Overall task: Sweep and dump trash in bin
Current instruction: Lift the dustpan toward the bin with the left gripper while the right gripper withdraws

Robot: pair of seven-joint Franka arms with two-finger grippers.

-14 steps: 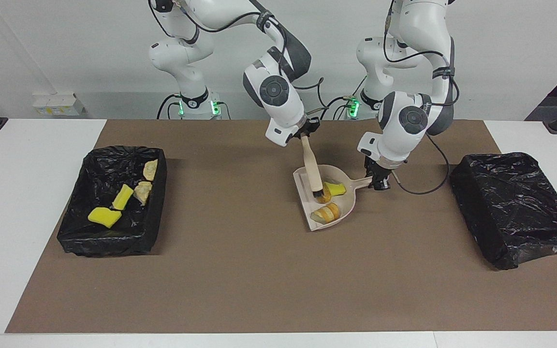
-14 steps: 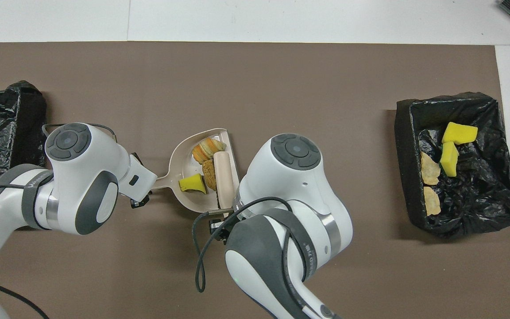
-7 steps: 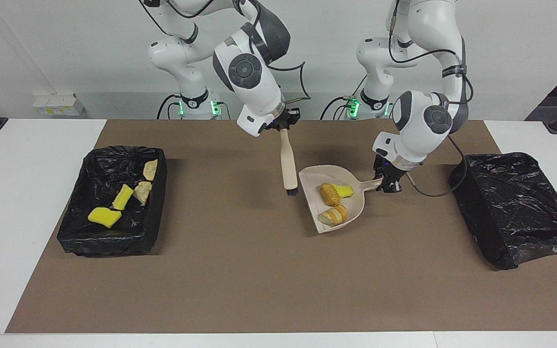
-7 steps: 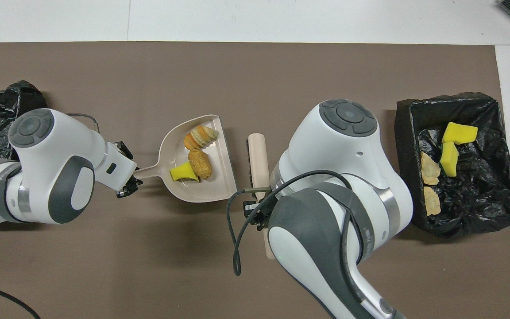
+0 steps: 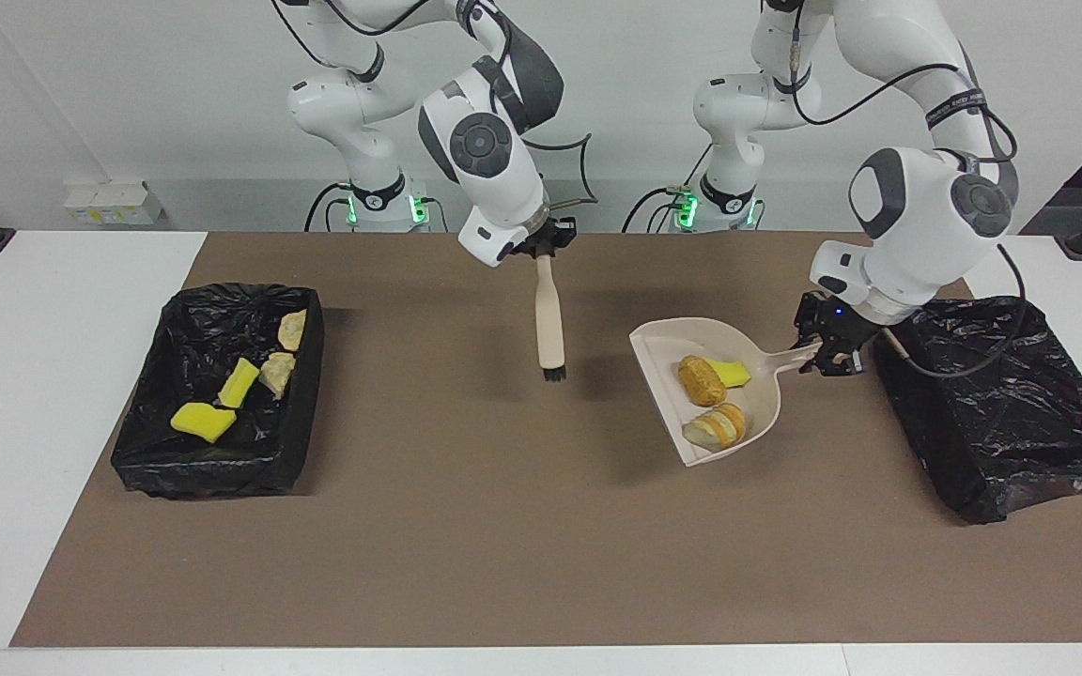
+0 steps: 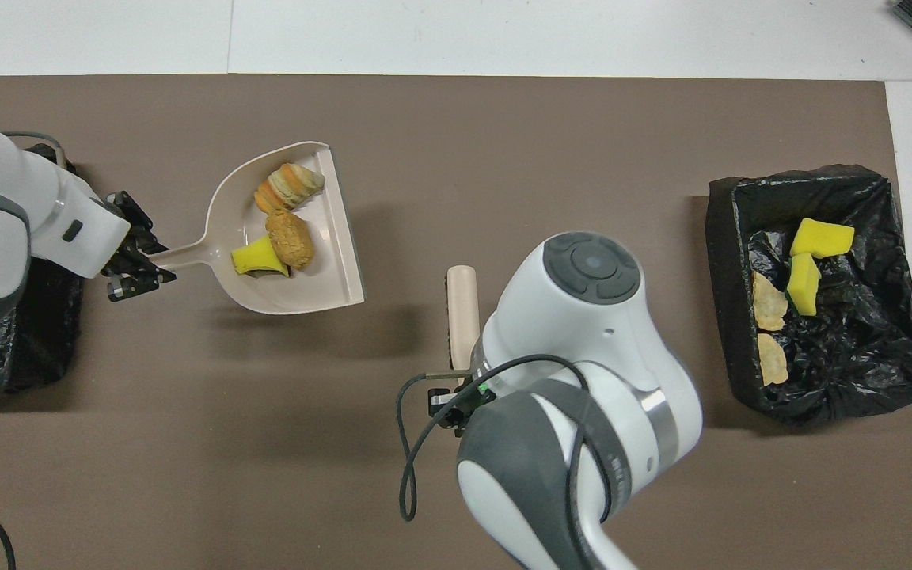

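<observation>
Flanking the raised dustpan [image 5: 705, 394]: two black-lined bins [image 5: 222, 394], hanging brush [image 5: 550, 324].

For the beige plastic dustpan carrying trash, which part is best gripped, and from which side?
Its narrow handle, from the left arm's end of the table. The beige plastic dustpan has a wide scoop holding three trash pieces, too broad for fingers, while the slim handle sticks out sideways. The left gripper is shut on that handle now, by the black-lined bin, leaving the open lip clear, probably for tipping.
</observation>
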